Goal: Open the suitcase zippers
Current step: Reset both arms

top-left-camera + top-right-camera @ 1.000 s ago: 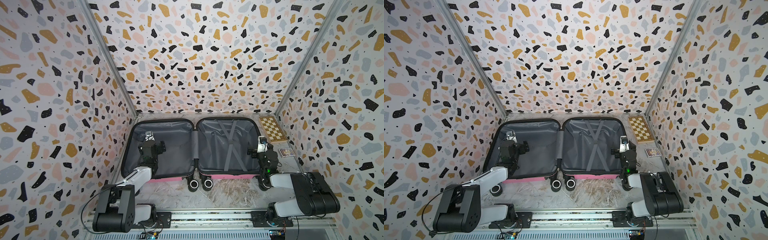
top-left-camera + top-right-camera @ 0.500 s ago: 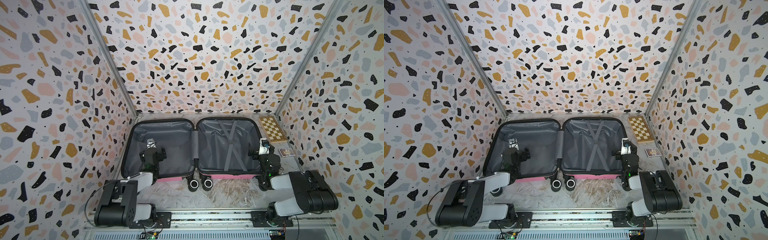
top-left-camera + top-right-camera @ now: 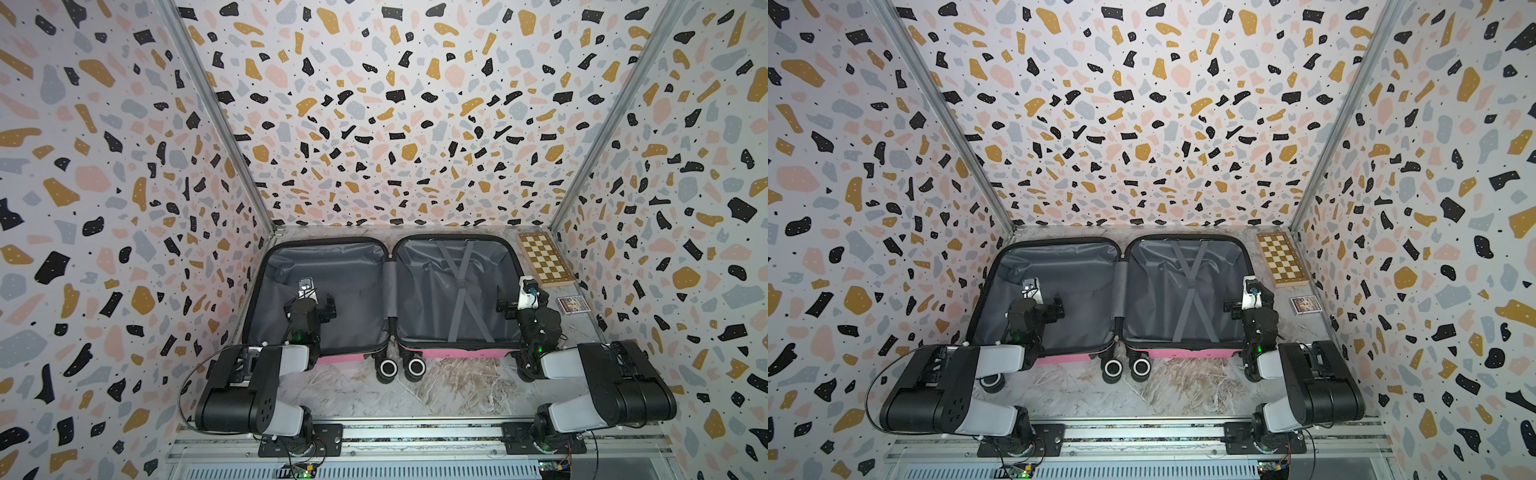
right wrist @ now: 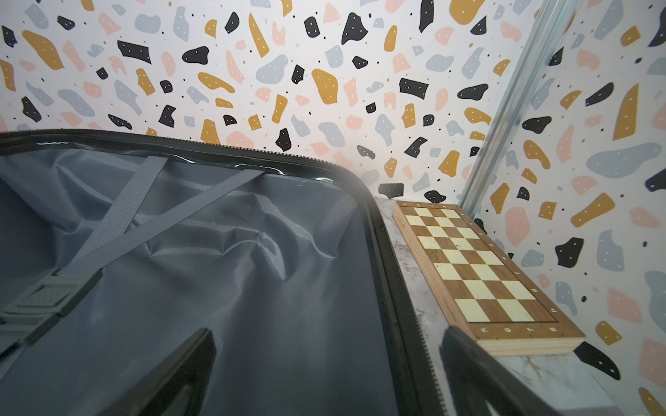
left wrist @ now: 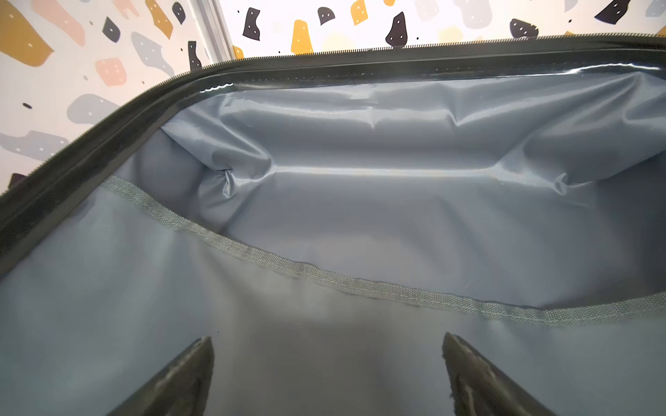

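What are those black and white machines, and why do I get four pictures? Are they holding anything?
They are two robot arms, the left arm and the right arm. Two pictures look down from above, side by side, like two eyes. The other two come from a camera on each arm's wrist, looking past its jaws. On the marbled table a pink suitcase lies wide open, grey inside, with crossed straps in one half. Beside it sit a chessboard and a small box. Both pairs of jaws are open and hold nothing.

Suitcase (image 3: pixel 455 353) apparently pink; lining (image 3: pixel 353 282) grey
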Action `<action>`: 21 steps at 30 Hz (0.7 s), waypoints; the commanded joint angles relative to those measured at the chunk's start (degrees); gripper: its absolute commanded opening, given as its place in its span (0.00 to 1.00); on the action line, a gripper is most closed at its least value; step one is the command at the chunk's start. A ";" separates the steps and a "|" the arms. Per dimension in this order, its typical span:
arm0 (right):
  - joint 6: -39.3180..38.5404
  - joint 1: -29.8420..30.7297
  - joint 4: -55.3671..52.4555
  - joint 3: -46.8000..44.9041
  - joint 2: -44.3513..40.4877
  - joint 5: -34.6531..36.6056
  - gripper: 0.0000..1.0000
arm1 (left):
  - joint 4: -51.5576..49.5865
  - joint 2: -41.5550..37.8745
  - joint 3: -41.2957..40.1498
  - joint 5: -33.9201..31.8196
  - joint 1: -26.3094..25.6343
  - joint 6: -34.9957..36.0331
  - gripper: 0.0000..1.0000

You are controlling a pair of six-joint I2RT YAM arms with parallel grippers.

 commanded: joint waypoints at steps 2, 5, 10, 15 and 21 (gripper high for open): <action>1.76 -0.48 -5.68 0.22 0.91 -0.14 1.00 | 3.68 -0.08 -0.60 0.67 0.03 0.81 0.99; 1.76 -0.48 -5.73 0.25 0.93 -0.19 1.00 | 3.54 0.02 -0.51 1.07 0.02 0.93 0.99; 1.68 -0.46 -5.67 0.23 0.94 -0.20 1.00 | 3.52 0.13 -0.39 2.10 0.63 0.45 0.99; 1.75 -0.53 -5.67 0.22 0.94 -0.19 1.00 | 3.98 -0.09 -0.86 1.92 0.63 0.64 0.99; 1.72 -0.53 -5.68 0.23 0.92 -0.21 1.00 | 3.98 -0.08 -0.86 1.91 0.64 0.71 0.99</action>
